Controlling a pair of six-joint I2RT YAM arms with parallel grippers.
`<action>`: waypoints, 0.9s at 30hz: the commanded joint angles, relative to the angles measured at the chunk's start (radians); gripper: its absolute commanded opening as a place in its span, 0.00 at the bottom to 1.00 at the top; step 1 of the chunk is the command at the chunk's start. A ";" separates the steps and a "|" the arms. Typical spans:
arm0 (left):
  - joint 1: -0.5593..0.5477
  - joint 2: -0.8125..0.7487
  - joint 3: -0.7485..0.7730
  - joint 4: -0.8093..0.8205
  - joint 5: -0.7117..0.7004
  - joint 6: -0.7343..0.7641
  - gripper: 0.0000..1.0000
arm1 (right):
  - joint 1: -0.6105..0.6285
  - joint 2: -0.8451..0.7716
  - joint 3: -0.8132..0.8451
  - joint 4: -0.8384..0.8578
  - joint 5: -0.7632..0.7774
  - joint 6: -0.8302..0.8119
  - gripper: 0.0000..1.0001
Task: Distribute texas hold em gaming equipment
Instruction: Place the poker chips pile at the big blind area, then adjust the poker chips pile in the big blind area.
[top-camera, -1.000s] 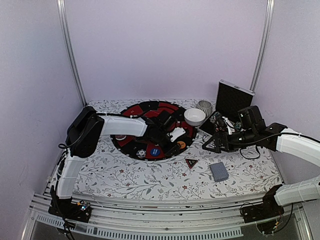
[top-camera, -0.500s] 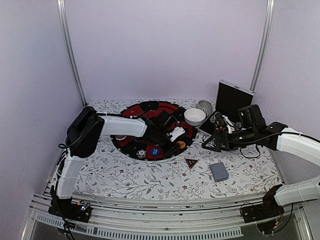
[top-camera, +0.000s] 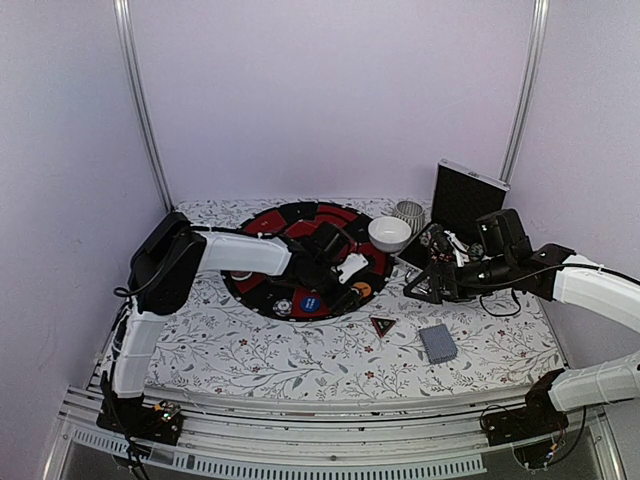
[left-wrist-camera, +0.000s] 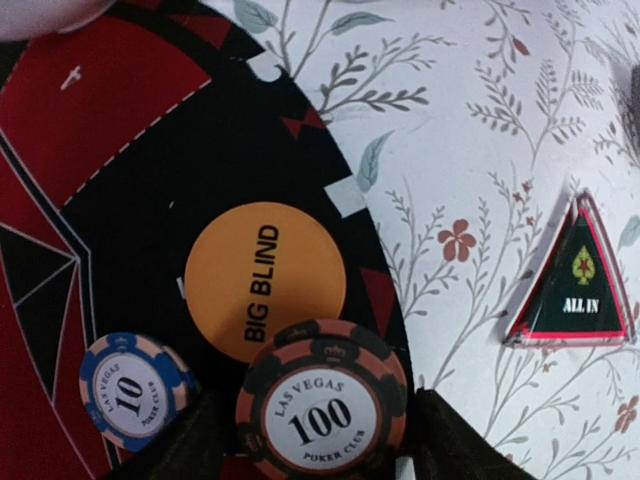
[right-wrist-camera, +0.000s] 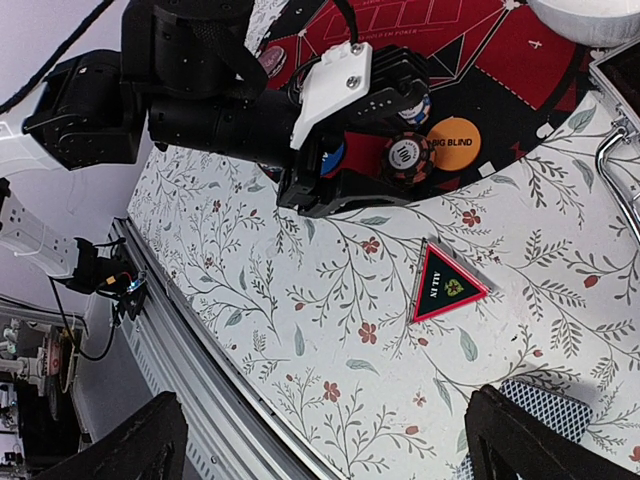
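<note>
**100 chip pinched at the rim of the mat**

The black-and-orange 100 chip (left-wrist-camera: 322, 405) sits face up between the two fingers of the left end effector (left-wrist-camera: 320, 432). The fingers are closed to the chip's width, one dark pad on each side of its striped edge. The chip is round, so it has no long axis. Its face lies flat toward the wrist camera, and "LAS VEGAS 100 POKER CLUB" reads upright there. Its upper edge overlaps the orange BIG BLIND disc (left-wrist-camera: 262, 282), which lies flat on the round black-red mat (left-wrist-camera: 130, 150) near the mat's rim. Just to the left, a blue 10 chip (left-wrist-camera: 135, 390) also rests on the mat.

Beyond the rim, on the flowered worktop (left-wrist-camera: 470, 130), the black-red ALL IN marker (left-wrist-camera: 575, 285) lies flat, well apart from the chip. Its tip points to the top of the left wrist view.

In the overhead view, a small deck of playing cards (top-camera: 437, 343) lies back up to the right of the marker. The white bowl (top-camera: 389, 233) stands at the far right edge of the mat.

The right end effector (right-wrist-camera: 335, 437) hangs above the worktop beside the deck. Its fingers are spread wide and hold nothing.
</note>
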 joint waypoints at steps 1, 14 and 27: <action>0.022 -0.061 -0.052 0.002 -0.003 0.001 0.70 | -0.003 0.011 0.022 0.001 -0.009 0.008 0.99; 0.023 -0.281 -0.199 0.100 0.108 0.008 0.93 | 0.003 0.103 0.124 -0.026 0.131 0.003 0.99; 0.225 -0.847 -0.488 -0.011 0.097 -0.205 0.95 | 0.172 0.632 0.552 -0.174 0.457 -0.119 0.99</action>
